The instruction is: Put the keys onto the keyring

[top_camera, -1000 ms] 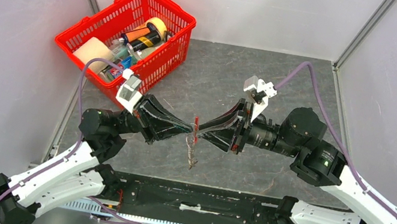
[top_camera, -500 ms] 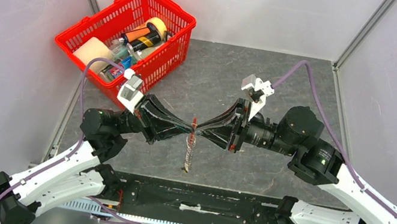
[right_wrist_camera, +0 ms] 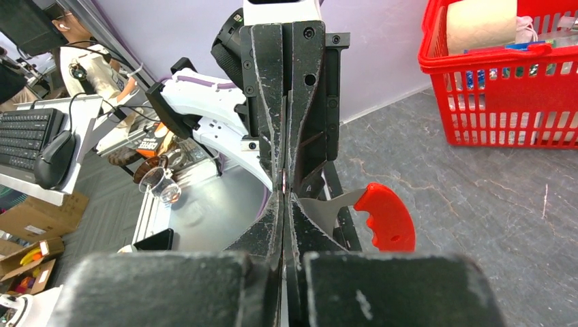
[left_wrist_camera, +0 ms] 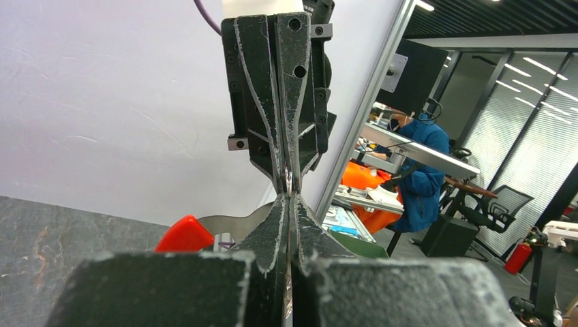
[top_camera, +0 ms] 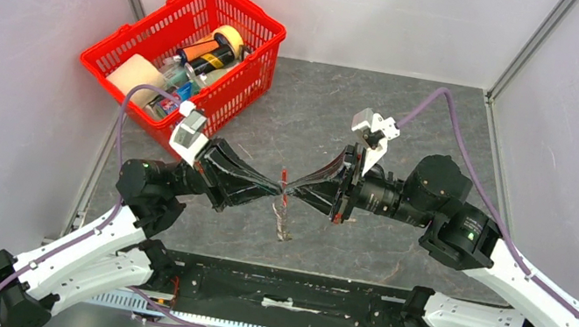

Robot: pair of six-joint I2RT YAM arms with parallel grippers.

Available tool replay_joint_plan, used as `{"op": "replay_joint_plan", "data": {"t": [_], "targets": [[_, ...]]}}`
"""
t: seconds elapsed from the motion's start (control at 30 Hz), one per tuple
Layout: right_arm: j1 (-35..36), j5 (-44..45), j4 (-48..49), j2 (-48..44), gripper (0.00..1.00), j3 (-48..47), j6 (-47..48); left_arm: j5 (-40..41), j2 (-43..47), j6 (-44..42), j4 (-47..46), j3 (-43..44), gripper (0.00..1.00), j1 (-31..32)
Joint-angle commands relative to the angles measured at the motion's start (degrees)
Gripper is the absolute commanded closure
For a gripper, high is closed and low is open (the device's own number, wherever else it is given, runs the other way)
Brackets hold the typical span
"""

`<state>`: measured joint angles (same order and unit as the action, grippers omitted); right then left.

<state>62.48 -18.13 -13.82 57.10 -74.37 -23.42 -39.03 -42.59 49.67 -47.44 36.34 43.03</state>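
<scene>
Near edge: my two bases sit far apart at the two ends of a black rail (top_camera: pixel 291 293) along the near edge of the grey stone-patterned table (top_camera: pixel 416 131).
My left gripper (top_camera: pixel 276 188): reaches in from the left to above the middle of the table, with the jaws clenched.
My right gripper (top_camera: pixel 296 189): reaches in from the right and meets the left one tip to tip, jaws clenched as well.
Between the tips: a thin silvery loop shows in both wrist views, pinched where my four fingertips come together.
Keyring (right_wrist_camera: pixel 385 219): a red crescent-shaped handle with a smooth grey metal blade. It hangs in the air below the meeting point, above the middle of the table and a little towards the near edge. Both my grippers grasp it by that silvery loop.
Far left corner: a red plastic mesh basket (top_camera: pixel 221 99) holding assorted items stands well apart from my grippers.
</scene>
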Motion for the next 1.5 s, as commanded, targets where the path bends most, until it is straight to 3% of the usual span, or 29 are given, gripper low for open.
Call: {"op": "replay_joint_plan", "data": {"t": [0.0, 0.2, 0.4, 0.53, 0.77, 0.93, 1.03, 1.27, 1.47], "targets": [[0.58, -0.18, 3.26, -0.50, 1.00, 0.42, 0.12, 1.93, 0.29, 1.66, -3.85, 0.32, 0.98, 0.48], [0.58, 2.12, 1.91, -2.12, 1.00, 0.97, 1.12, 1.27, 0.20, 0.74, 0.68, 1.03, 0.97, 0.48], [0.49, 8.68, -3.81, -5.64, 1.00, 1.40, 2.75, 1.43, 0.52, -1.40, 5.34, 0.95, 0.74, 0.48], [0.55, 13.21, -9.23, -8.84, 1.00, 1.14, 3.82, 3.61, 0.32, -3.90, 8.39, -0.05, 0.65, 0.48], [0.56, 22.95, -19.97, -11.41, 1.00, -0.43, 3.93, 5.01, -5.43, -5.03, 9.77, 0.46, 0.62, 0.49], [0.54, 31.22, -26.79, -13.38, 1.00, 0.59, 1.89, 9.45, -11.56, -10.93, 24.29, 4.94, 0.61, 0.50], [0.52, 33.82, -29.52, -14.74, 1.00, 1.31, 0.42, 11.38, -15.48, -13.40, 27.69, 5.82, 0.60, 0.48], [0.51, 36.11, -35.96, -17.16, 1.00, 1.30, -3.10, 15.30, -25.00, -15.39, 27.30, 3.78, 0.59, 0.73], [0.53, 36.32, -38.72, -19.04, 1.00, -0.08, -3.78, 11.63, -35.02, -16.68, 24.48, 3.81, 0.55, 1.47]]}}
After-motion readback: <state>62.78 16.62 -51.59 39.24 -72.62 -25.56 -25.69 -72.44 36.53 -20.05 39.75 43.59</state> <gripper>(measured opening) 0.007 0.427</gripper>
